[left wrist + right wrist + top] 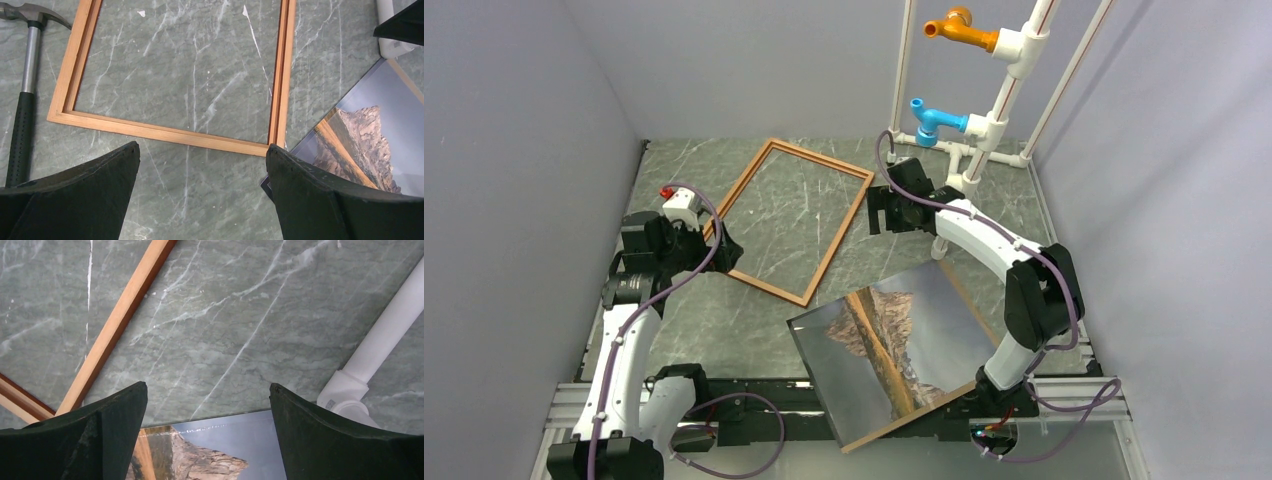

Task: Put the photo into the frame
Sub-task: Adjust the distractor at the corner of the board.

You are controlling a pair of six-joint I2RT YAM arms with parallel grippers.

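The reddish-brown wooden frame (792, 218) lies flat and empty on the green marble table, tilted, left of centre. The photo (892, 340), mountain side up, lies at the near right on a brown backing board (914, 415) and overhangs the table's front edge. My left gripper (724, 248) is open and empty beside the frame's left rail; its wrist view shows the frame's corner (272, 142) and the photo (367, 142) at the right. My right gripper (879, 212) is open and empty just right of the frame; its wrist view shows the photo's top edge (220, 445) between the fingers.
A hammer (25, 115) lies left of the frame. A white pipe stand (989, 130) with an orange and a blue fitting rises at the back right; its foot (350, 390) is close to my right gripper. Grey walls enclose the table.
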